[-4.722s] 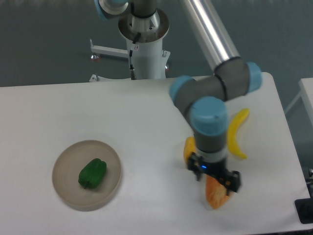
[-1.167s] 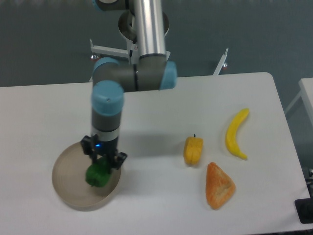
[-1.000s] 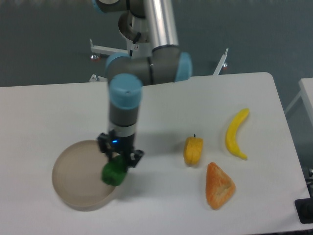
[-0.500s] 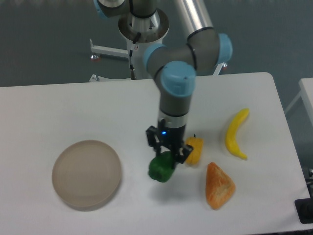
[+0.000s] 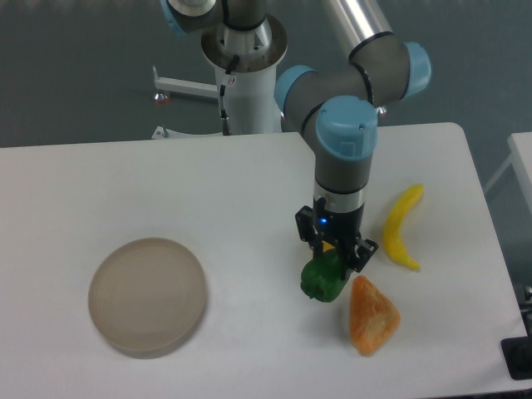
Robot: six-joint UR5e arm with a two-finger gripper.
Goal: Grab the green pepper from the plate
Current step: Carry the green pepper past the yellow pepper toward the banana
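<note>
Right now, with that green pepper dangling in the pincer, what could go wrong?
The pincer grips only the top of the glossy green pepper, so it might slip out. It hangs right beside the orange wedge, and the yellow pepper sits almost hidden behind the pincer; lowering here could bump either one. The banana lies close too. The plate is empty, so that part is done.

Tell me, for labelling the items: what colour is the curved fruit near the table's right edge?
Yellow: the banana shows plainly in the fixed camera view.

Robotics lab, pedestal-mounted arm (image 5: 349, 108), plain white table (image 5: 125, 199), grey floor (image 5: 75, 66)
</note>
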